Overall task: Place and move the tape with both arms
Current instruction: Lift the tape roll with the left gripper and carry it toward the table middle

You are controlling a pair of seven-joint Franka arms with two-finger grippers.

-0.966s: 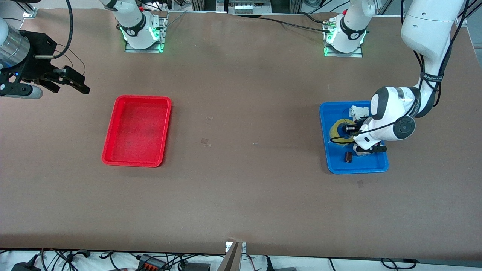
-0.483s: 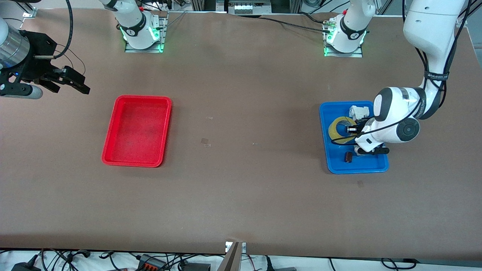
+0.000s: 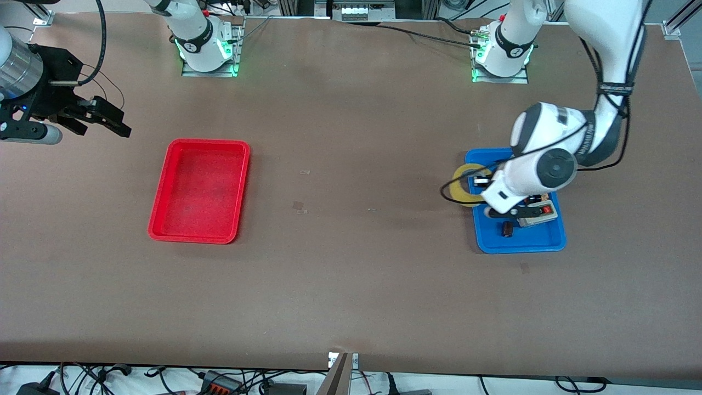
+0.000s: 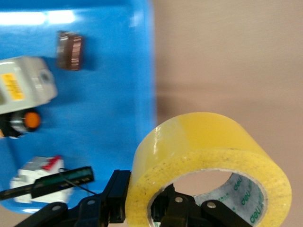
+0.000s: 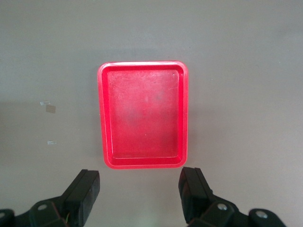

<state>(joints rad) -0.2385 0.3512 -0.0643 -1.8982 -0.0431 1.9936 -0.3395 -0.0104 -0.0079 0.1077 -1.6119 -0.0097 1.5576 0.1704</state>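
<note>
Tape (image 3: 464, 185) over one tray's (image 3: 521, 241) edge; another tray (image 3: 164, 219) well apart.

- "deli" is being shown repeatedly in green print on the white inner core of the tape (image 4: 239, 191).
- A yellow label on the grey switch box (image 4: 21, 85) is being seen, but its print cannot be read.

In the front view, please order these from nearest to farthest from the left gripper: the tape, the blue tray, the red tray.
1. Tape: held in the left gripper, over the blue tray's edge.
2. Blue tray: directly below it.
3. Red tray: toward the right arm's end of the table.
</note>
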